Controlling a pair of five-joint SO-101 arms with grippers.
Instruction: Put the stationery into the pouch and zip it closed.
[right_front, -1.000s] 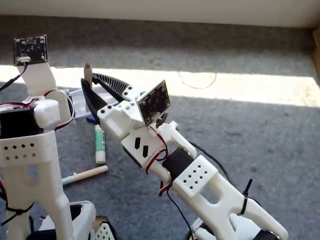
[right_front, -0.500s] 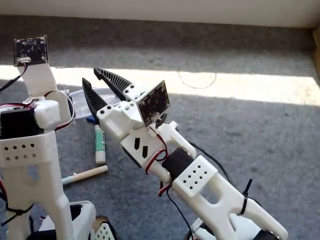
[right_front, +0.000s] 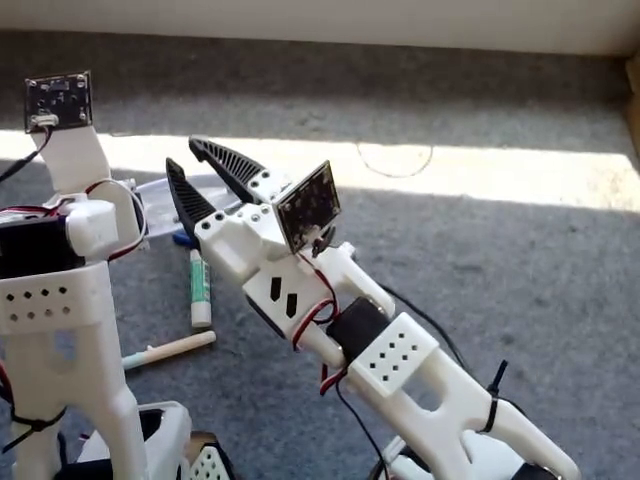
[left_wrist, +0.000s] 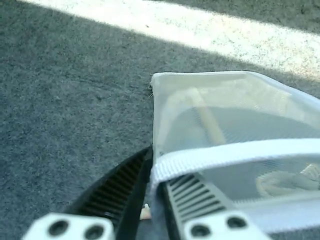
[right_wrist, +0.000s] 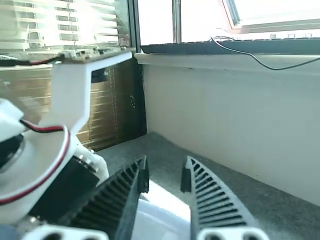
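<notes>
My left gripper (left_wrist: 152, 162) is shut on the white zip rim of a translucent mesh pouch (left_wrist: 225, 120) and holds its mouth up. Inside the pouch lie a cream pen (left_wrist: 207, 120) and a pale item (left_wrist: 285, 182). My right gripper (right_front: 183, 155) hangs open and holds nothing, just above the pouch (right_front: 160, 190); its black fingers (right_wrist: 210, 200) stand apart over the pouch's white edge (right_wrist: 155, 220). On the carpet in front of the pouch lie a green-and-white marker (right_front: 200, 290), a cream pen (right_front: 170, 350) and a small blue item (right_front: 182, 238).
The left arm's white body (right_front: 70, 290) stands at the near left, close beside the right arm's wrist (right_front: 270, 260). A thin wire loop (right_front: 395, 160) lies on the sunlit strip of grey carpet. A pale wall (right_front: 400, 20) runs along the back.
One second ago a cream pen stood between my right gripper's fingers above the pouch. The pen has since left the fingers, and the gripper has opened and shifted slightly.
</notes>
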